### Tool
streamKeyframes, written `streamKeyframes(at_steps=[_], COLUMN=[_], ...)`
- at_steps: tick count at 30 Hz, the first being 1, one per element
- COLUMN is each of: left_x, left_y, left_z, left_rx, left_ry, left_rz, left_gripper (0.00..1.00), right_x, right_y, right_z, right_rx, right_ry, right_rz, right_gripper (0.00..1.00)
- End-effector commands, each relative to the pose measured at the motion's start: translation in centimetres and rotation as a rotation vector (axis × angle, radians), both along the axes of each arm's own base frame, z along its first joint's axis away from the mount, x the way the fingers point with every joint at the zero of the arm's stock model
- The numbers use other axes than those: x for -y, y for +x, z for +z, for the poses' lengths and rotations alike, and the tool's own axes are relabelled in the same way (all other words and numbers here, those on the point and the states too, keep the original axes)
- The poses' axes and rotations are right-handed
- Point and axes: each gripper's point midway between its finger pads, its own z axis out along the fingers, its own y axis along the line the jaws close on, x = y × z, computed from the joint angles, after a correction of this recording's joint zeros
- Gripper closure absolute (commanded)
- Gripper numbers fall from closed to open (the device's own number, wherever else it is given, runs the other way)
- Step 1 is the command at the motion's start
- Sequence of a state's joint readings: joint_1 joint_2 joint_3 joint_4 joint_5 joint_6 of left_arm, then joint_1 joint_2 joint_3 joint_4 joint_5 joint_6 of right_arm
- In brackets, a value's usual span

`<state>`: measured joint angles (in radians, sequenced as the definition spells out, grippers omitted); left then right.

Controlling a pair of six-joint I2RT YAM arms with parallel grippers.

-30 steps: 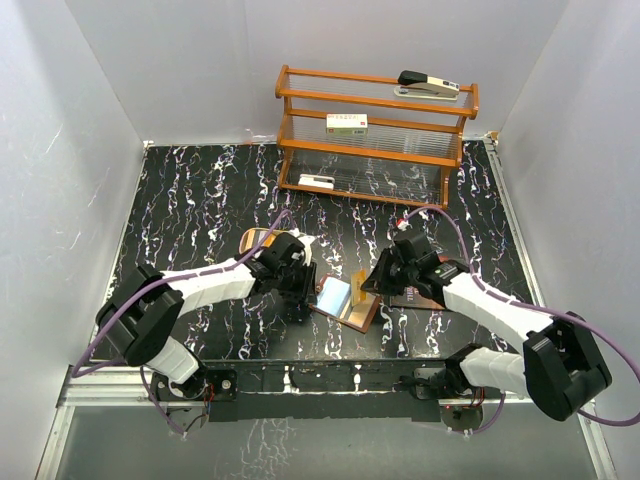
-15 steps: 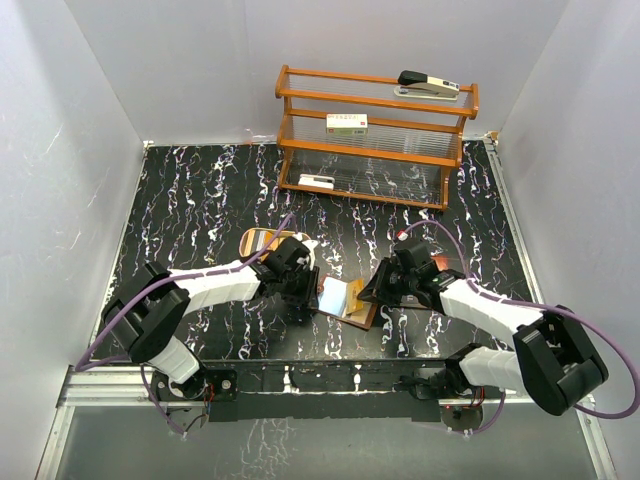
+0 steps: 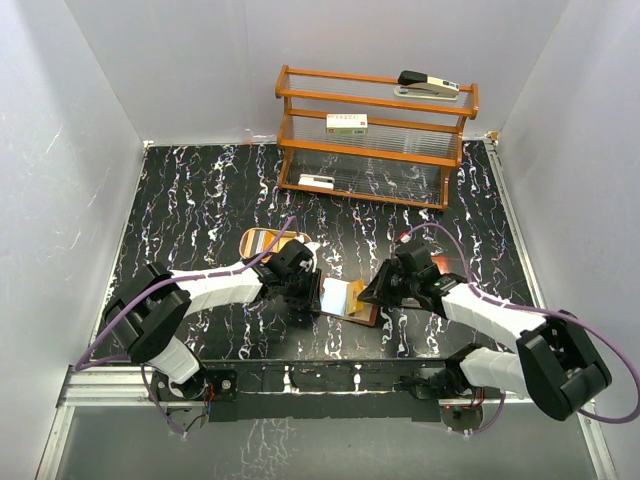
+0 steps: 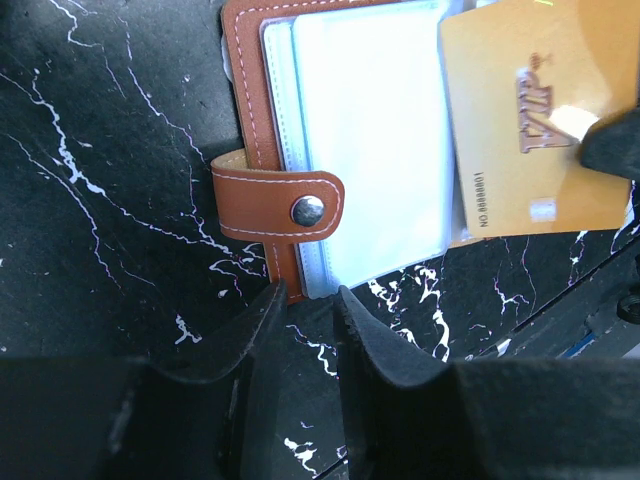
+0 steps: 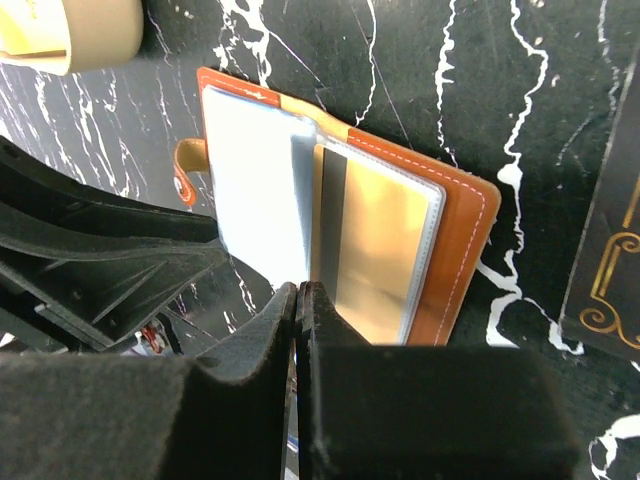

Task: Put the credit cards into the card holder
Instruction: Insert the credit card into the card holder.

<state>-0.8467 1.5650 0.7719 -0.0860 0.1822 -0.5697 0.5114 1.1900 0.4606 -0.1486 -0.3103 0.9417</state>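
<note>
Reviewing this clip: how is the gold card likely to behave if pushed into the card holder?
The gold card is probably stiff: it looks flat and unbent though the right gripper pinches only one edge. Its glossy face and the shiny clear pockets of the card holder suggest it may slide easily, even slip. It looks thin, likely light.

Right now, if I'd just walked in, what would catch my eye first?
The open brown wallet at the table's near middle, with both arms bent over it. The right gripper pinches a gold card over its clear pockets, and the left gripper sits at its edge. Behind, a wooden rack carries a stapler on top.
</note>
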Motion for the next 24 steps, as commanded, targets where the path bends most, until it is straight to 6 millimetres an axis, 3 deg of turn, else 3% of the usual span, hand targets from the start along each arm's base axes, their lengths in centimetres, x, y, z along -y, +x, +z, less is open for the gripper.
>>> streamKeyframes(at_steps=[1, 5, 24], left_x=[-0.9, -0.9, -0.8], left_y=[-1.1, -1.1, -1.2], left_z=[-1.1, -1.2, -1.5], left_rx=[-0.032, -0.030, -0.034], left_ry=[0.053, 0.059, 0.073], left_rz=[0.003, 0.003, 0.002], left_gripper=[0.75, 0.75, 0.75], right_x=[0.8, 0.5, -0.7], right_y=[0.9, 0.7, -0.4], right_z=[1.7, 2.2, -0.2], right_rx=[0.095, 0.093, 0.036], right_ry=[-0.014, 0.007, 0.067], right_rz=[-0.046, -0.030, 0.023], right_gripper=[1.00, 1.00, 1.00])
